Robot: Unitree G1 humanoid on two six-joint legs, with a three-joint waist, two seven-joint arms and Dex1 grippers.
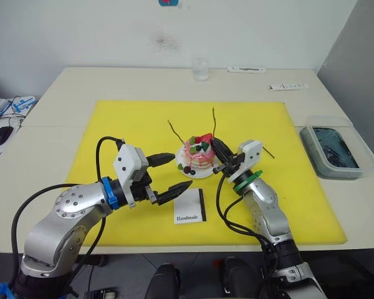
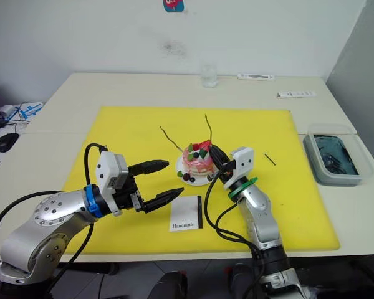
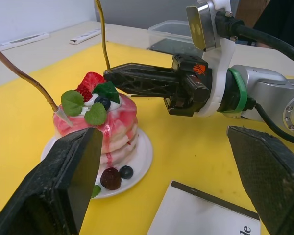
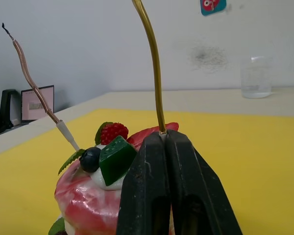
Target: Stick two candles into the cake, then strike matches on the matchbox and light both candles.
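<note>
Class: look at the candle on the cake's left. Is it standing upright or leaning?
Leaning. The left candle rises slantwise from the cake, tip tilted outward, while the other candle, pinched in the right gripper, stands nearly upright.

Small round pink layered cake [image 1: 197, 156] on a white plate sits mid yellow mat [image 1: 124, 134], two thin wavy golden-brown candles [image 1: 176, 131] rising from it. Right gripper [image 1: 220, 149] touches the cake's right side. Left gripper [image 1: 172, 174], fingers spread, hovers left of the flat white matchbox [image 1: 191, 206].
</note>
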